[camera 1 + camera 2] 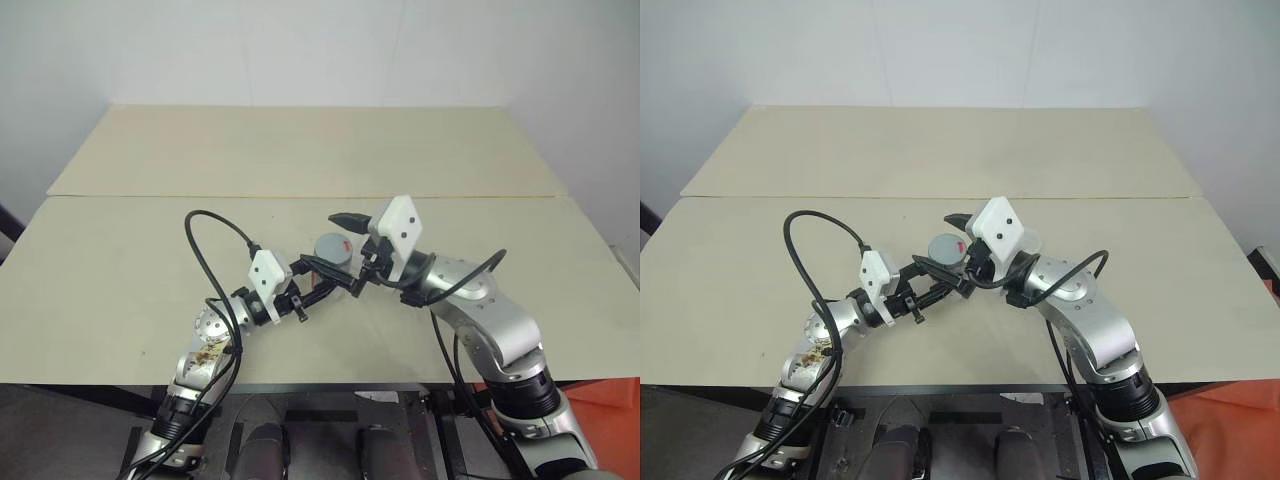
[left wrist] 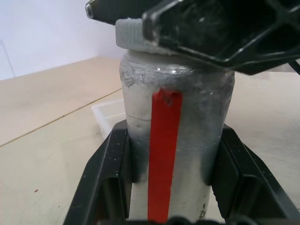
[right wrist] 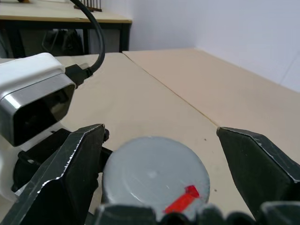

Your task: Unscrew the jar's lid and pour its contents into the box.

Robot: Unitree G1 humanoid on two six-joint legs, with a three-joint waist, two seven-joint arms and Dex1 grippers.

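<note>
My left gripper point(image 1: 318, 278) is shut on the jar point(image 2: 173, 154), a silver-grey cylinder with a red stripe, and holds it upright just above the table. The grey lid point(image 3: 154, 176), with its small red mark, sits on top of the jar. Over the lid my right gripper point(image 3: 159, 136) stands open, one black finger on each side of the lid and neither touching it. In the head views the right gripper point(image 1: 350, 250) reaches in from the right above the lid point(image 1: 333, 247). The clear box point(image 2: 107, 114) lies on the table just beyond the jar. The contents are hidden inside the jar.
Two beige tabletops point(image 1: 150, 260) meet along a seam point(image 1: 300, 197) beyond the arms. A black cable point(image 1: 205, 250) loops up from the left arm. A dark-framed table point(image 3: 65, 28) stands further off in the room.
</note>
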